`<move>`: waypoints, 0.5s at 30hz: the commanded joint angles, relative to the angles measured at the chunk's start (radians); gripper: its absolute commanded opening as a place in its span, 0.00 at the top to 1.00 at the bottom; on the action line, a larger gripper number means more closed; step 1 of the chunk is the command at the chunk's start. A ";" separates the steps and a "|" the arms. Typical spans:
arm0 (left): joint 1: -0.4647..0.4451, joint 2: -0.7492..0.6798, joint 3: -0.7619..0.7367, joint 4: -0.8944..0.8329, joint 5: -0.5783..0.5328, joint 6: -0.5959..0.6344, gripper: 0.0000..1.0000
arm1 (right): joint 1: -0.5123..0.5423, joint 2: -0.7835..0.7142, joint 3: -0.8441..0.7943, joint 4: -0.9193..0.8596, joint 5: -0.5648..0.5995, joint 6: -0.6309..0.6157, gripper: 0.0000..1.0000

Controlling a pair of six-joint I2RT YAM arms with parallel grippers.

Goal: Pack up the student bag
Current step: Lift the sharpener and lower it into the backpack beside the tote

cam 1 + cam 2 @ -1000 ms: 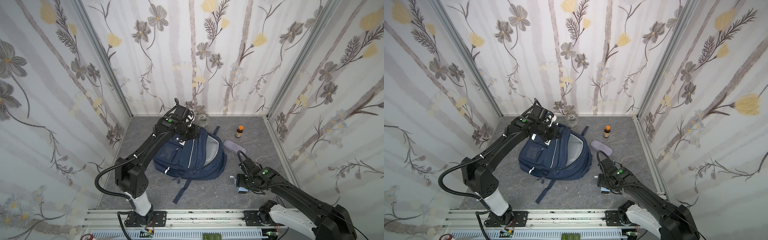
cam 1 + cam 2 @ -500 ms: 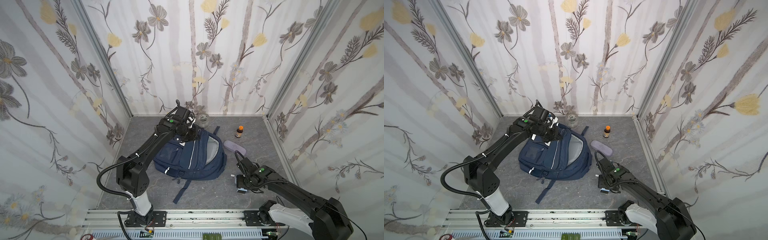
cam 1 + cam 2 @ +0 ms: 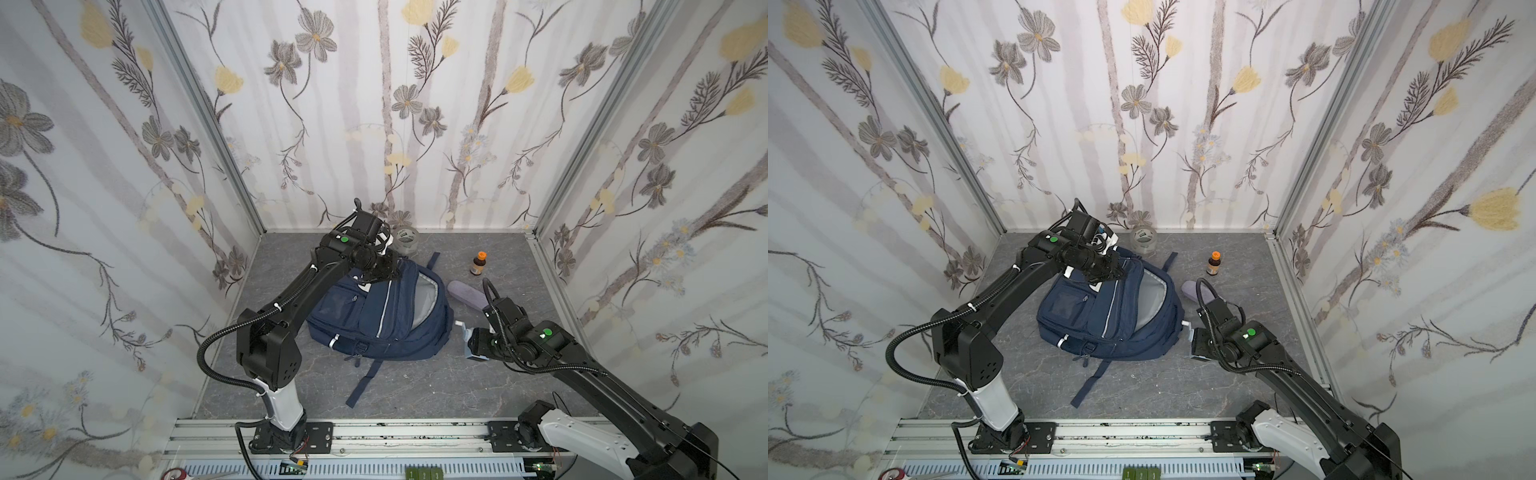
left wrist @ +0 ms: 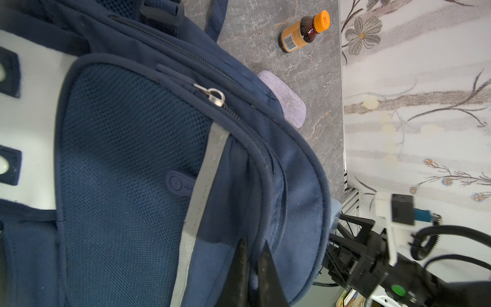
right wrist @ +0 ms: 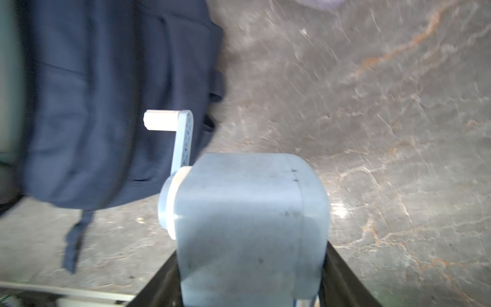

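The student bag, navy with a pale stripe, lies flat on the grey floor. Its main compartment gapes and shows pale lining. My left gripper is shut on the rim of the bag's opening near its far end and holds the flap up. Just right of the bag, my right gripper is shut on a pale blue pencil sharpener. Its white crank handle points toward the bag.
A lilac pouch lies right of the bag, and a brown bottle with an orange cap stands beyond it. A clear jar sits by the back wall. A bag strap trails toward the front rail.
My right gripper has narrowed onto the sharpener and shifted a little away from the front rail, toward the bag. The left gripper keeps its hold on the bag's rim.
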 commanded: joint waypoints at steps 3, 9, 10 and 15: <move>0.002 -0.052 -0.044 0.018 0.030 0.035 1.00 | 0.006 0.107 0.171 0.088 -0.045 -0.004 0.48; 0.002 -0.096 -0.095 0.094 0.071 0.046 1.00 | 0.007 0.297 0.334 0.174 -0.098 -0.043 0.48; 0.002 -0.104 -0.103 0.108 0.080 0.050 1.00 | 0.007 0.327 0.359 0.184 -0.113 -0.047 0.48; 0.005 -0.139 -0.146 0.170 0.111 0.067 1.00 | 0.009 0.435 0.450 0.237 -0.176 -0.049 0.48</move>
